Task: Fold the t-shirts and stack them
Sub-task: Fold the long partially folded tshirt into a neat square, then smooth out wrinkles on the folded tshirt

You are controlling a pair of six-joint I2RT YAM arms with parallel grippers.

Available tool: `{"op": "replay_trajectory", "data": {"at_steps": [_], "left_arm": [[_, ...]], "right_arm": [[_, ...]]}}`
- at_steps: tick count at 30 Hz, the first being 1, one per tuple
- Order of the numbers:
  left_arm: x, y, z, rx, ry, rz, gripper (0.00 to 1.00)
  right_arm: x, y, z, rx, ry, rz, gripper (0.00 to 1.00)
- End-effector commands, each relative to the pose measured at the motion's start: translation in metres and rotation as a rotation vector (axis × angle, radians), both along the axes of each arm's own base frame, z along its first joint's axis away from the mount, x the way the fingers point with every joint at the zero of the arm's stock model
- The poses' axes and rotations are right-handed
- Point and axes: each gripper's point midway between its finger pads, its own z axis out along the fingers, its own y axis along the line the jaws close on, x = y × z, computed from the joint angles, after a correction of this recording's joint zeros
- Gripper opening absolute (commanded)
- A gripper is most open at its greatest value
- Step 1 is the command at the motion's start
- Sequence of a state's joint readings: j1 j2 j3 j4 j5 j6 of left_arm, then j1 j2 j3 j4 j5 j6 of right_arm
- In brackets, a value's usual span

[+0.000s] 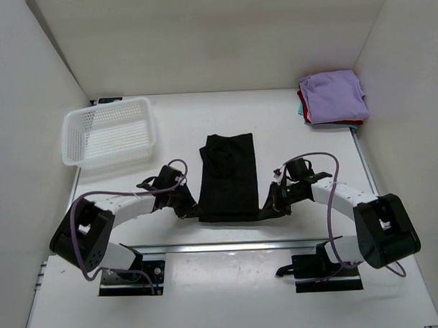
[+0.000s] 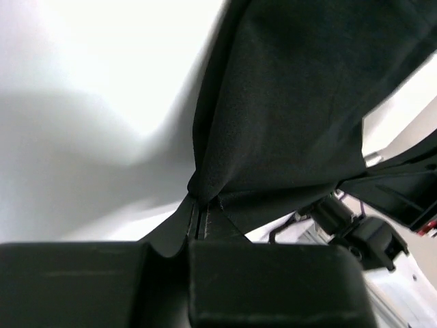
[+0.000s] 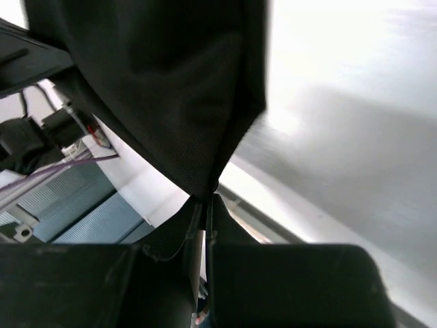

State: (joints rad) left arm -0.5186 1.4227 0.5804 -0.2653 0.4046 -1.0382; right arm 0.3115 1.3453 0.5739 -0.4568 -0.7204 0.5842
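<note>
With the left gripper (image 2: 200,205) and right gripper (image 3: 206,199) each pinching a thin near corner of the black t-shirt (image 1: 227,179), an uneven lift could pull one free.

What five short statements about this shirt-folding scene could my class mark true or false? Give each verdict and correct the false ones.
1. The black t-shirt lies between the two arms. True.
2. The left gripper hangs open above the shirt. False: it is shut on the shirt's near left corner.
3. The right gripper is shut on the shirt's near right corner. True.
4. The white mesh basket holds the folded stack. False: the basket stands at the far left with no shirts in it, and the stack lies on the table at the far right.
5. The stack's top shirt is red. False: it is lavender, with red and teal edges showing below.
</note>
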Motion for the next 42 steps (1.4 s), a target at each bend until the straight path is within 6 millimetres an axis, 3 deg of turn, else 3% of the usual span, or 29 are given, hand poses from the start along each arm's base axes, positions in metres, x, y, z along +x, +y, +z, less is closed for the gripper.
{"op": "replay_trajectory", "data": {"at_steps": [1, 4, 6, 9, 10, 12, 13, 14, 15, 16, 17, 18, 19, 20, 21, 22, 23, 25, 29, 30, 33, 34, 36, 37, 39, 40, 42], "left_arm": [[0.003, 0.011, 0.021, -0.017, -0.07, 0.043, 0.0], [0.018, 0.01, 0.046, -0.052, -0.101, 0.063, 0.0], [0.043, 0.008, 0.065, -0.074, -0.13, 0.085, 0.0], [0.099, -0.005, 0.104, -0.143, -0.188, 0.089, 0.0], [0.114, -0.006, 0.1, -0.149, -0.168, 0.097, 0.0], [0.166, -0.014, 0.125, -0.17, -0.232, 0.105, 0.0], [0.185, -0.013, 0.109, -0.158, -0.204, 0.119, 0.05], [0.218, -0.015, 0.134, -0.179, -0.281, 0.137, 0.12], [0.252, -0.016, 0.136, -0.169, -0.313, 0.156, 0.35], [0.269, -0.014, 0.114, -0.157, -0.27, 0.172, 0.63], [0.296, -0.017, 0.137, -0.195, -0.329, 0.174, 0.64], [0.321, -0.02, 0.137, -0.226, -0.333, 0.18, 0.64], [0.33, -0.023, 0.109, -0.228, -0.259, 0.189, 0.72], [0.347, -0.028, 0.11, -0.252, -0.267, 0.183, 0.78], [0.36, -0.029, 0.128, -0.273, -0.307, 0.177, 0.91], [0.368, -0.033, 0.133, -0.275, -0.311, 0.166, 0.99], [0.367, -0.035, 0.119, -0.256, -0.278, 0.152, 0.98], [0.372, -0.039, 0.13, -0.269, -0.294, 0.131, 0.99], [0.354, -0.045, 0.141, -0.256, -0.302, 0.07, 0.99], [0.346, -0.047, 0.135, -0.244, -0.281, 0.061, 0.99], [0.319, -0.043, 0.153, -0.224, -0.313, 0.029, 0.99], [0.311, -0.039, 0.136, -0.2, -0.281, 0.034, 0.98], [0.293, -0.034, 0.144, -0.179, -0.3, 0.011, 0.99], [0.284, -0.03, 0.131, -0.158, -0.262, 0.013, 0.99], [0.276, -0.026, 0.142, -0.133, -0.295, -0.014, 0.99], [0.275, -0.027, 0.15, -0.139, -0.317, -0.021, 0.98], [0.276, -0.038, 0.157, -0.191, -0.33, -0.031, 0.99]], "right_arm": [[0.006, -0.002, 0.012, -0.01, -0.06, -0.002, 0.0], [0.027, -0.003, 0.031, -0.008, -0.108, 0.017, 0.0], [0.053, -0.007, 0.045, -0.004, -0.119, -0.011, 0.0], [0.124, -0.003, 0.086, 0.018, -0.219, -0.032, 0.0], [0.14, -0.004, 0.082, 0.016, -0.202, -0.042, 0.0], [0.194, 0.002, 0.111, 0.038, -0.276, -0.061, 0.0], [0.216, -0.005, 0.095, 0.03, -0.234, -0.094, 0.0], [0.245, -0.003, 0.118, 0.045, -0.313, -0.104, 0.0], [0.276, -0.007, 0.121, 0.029, -0.337, -0.131, 0.13], [0.289, -0.011, 0.099, 0.008, -0.276, -0.149, 0.29], [0.315, -0.015, 0.115, -0.005, -0.336, -0.174, 0.32], [0.329, -0.017, 0.111, -0.023, -0.331, -0.19, 0.39], [0.332, -0.02, 0.095, -0.037, -0.272, -0.203, 0.44], [0.341, -0.023, 0.099, -0.071, -0.306, -0.213, 0.44], [0.348, -0.028, 0.091, -0.101, -0.3, -0.232, 0.44], [0.349, -0.032, 0.087, -0.129, -0.302, -0.237, 0.45], [0.347, -0.034, 0.082, -0.143, -0.289, -0.241, 0.45], [0.341, -0.041, 0.07, -0.181, -0.291, -0.245, 0.47], [0.323, -0.039, 0.045, -0.175, -0.271, -0.205, 0.54], [0.316, -0.039, 0.035, -0.178, -0.253, -0.192, 0.58], [0.311, -0.029, 0.014, -0.14, -0.221, -0.167, 0.63], [0.313, -0.026, 0.005, -0.142, -0.21, -0.165, 0.63], [0.314, -0.015, -0.004, -0.149, -0.209, -0.139, 0.64], [0.317, -0.008, -0.012, -0.159, -0.208, -0.126, 0.64], [0.316, 0.008, -0.022, -0.158, -0.199, -0.089, 0.65], [0.32, 0.016, -0.017, -0.158, -0.214, -0.079, 0.65], [0.319, 0.03, -0.023, -0.148, -0.206, -0.056, 0.64]]}}
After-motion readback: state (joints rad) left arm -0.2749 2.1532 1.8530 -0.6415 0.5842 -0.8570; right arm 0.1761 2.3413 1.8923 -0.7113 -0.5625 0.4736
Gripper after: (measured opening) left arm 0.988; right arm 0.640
